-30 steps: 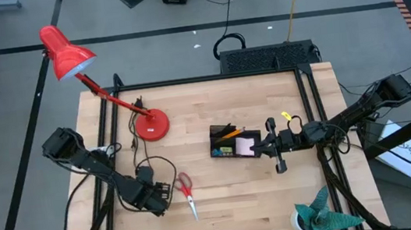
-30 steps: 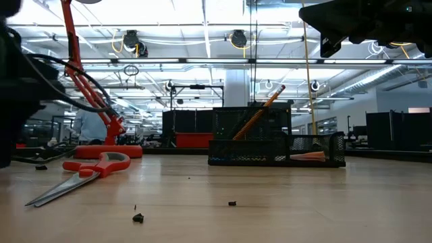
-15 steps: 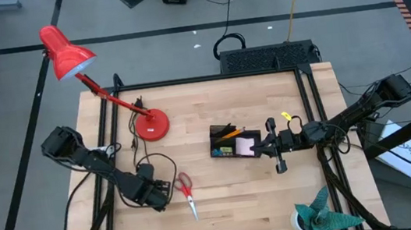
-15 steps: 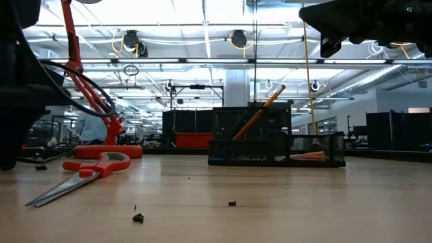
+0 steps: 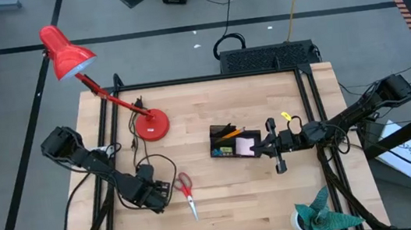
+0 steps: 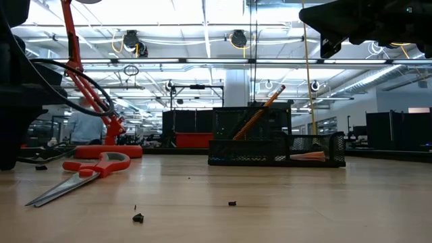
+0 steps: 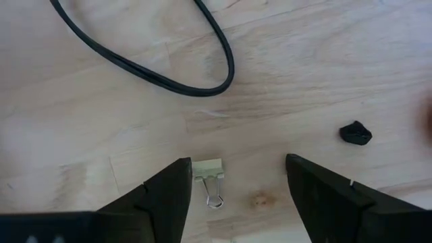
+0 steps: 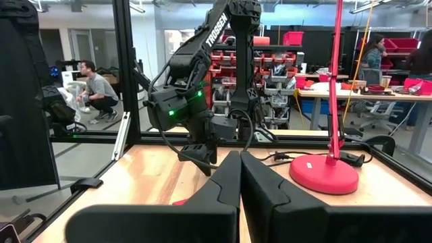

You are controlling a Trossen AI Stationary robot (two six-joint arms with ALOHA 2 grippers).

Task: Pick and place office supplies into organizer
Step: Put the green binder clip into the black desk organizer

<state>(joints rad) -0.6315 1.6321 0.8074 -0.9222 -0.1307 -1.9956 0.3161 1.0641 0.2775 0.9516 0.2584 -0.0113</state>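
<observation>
The red-handled scissors lie flat on the table, also in the low view. My left gripper is just to their left, pointing down and open. In its wrist view a small pale binder clip lies on the wood between the fingers, close beside one finger. The black organizer holds an orange pencil leaning upright and a pink note pad. My right gripper hovers at the organizer's right end, shut and holding nothing.
A red desk lamp stands on its base at far left, and its black cord loops beside my left gripper. A teal spiky plant is at the near right corner. A tiny yellow piece sits by the right arm. Dark crumbs dot the wood.
My left arm has shifted slightly by the scissors, filling more of the low view's left edge than a second ago. The scissors, the organizer and my right gripper have kept still.
</observation>
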